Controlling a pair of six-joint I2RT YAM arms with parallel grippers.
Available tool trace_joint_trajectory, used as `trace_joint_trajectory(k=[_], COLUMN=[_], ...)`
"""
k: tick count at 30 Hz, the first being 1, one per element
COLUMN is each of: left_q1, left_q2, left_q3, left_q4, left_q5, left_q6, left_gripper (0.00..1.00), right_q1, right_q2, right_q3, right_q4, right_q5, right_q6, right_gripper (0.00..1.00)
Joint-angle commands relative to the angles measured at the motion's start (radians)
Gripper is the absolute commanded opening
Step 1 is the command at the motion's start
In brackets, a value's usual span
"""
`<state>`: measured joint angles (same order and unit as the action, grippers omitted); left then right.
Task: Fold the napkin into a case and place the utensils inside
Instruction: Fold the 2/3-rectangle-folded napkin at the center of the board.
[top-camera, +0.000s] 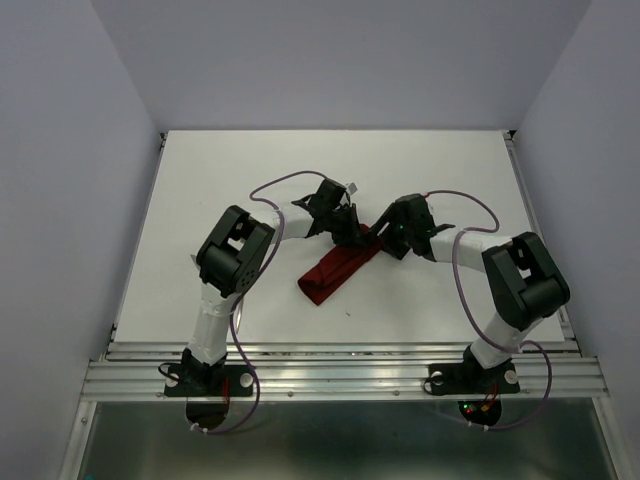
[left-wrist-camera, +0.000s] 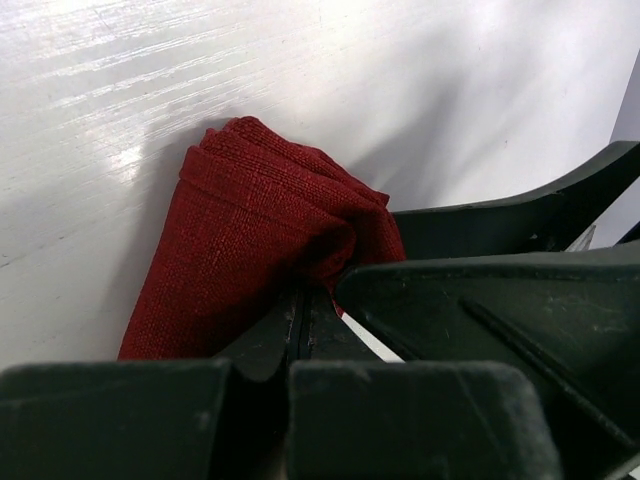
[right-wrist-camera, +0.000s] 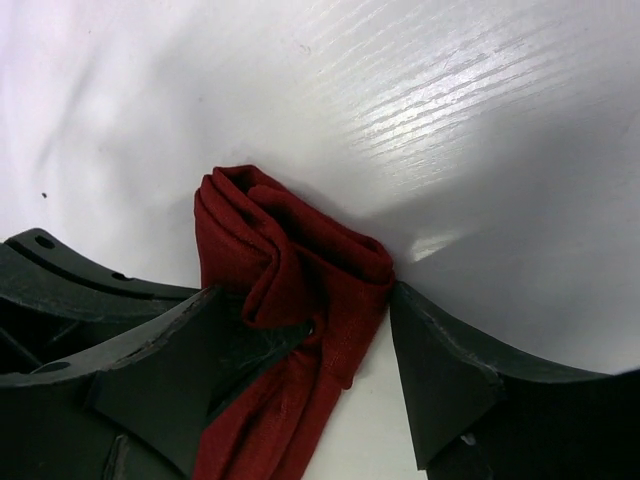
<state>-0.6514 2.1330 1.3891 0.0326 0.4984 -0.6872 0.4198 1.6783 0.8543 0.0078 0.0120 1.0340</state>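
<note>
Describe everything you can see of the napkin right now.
The napkin is dark red woven cloth, folded into a narrow strip lying diagonally on the table. Its far end is bunched and wrinkled; the left gripper is shut on it there, and the right gripper straddles that end, jaws open.
</note>
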Motion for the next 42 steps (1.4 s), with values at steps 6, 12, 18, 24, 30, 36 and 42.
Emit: trace_joint_trajectory(k=[6,12,18,24,30,36,42], left_q1=[-0.008,-0.010,-0.010,-0.010,-0.008,-0.008,-0.028], left_q2=[-0.010,-0.019,-0.045,-0.116,-0.217,-0.280,-0.306], left_q3=[-0.038,-0.036,-0.022,-0.015,-0.044,-0.125,-0.231], left_q4=[-0.060,-0.062,-0.098,-0.157,-0.203,-0.208,-0.175], left_q5=[-0.017,-0.020,-0.037,-0.057,-0.070,-0.041,0.029], left_q6=[0.052,0.055,0.090,0.143,0.199,0.222,0.230], left_gripper=[0.00,0.00,0.11,0.43,0.54,0.10,0.00], right_q1=[-0.003,-0.003,-0.003,-0.003,-0.003,-0.003,-0.003], right_q2=[0.090,0.100,0.092,0.081,0.081,0.083,0.093], right_q3=[-0.020,-0.023,-0.026,-0.023,-0.014,-0.008,0.006], right_q4=[0.027,0.037,0.037,0.032,0.021,0.015,0.009], right_q5=[0.072,0.071,0.075,0.079,0.085,0.086,0.089], right_q6=[0.021,0.012,0.005,-0.005,-0.017,-0.020,-0.023], right_gripper=[0.52,0.28,0.01,0.01,0.01,0.01,0.01])
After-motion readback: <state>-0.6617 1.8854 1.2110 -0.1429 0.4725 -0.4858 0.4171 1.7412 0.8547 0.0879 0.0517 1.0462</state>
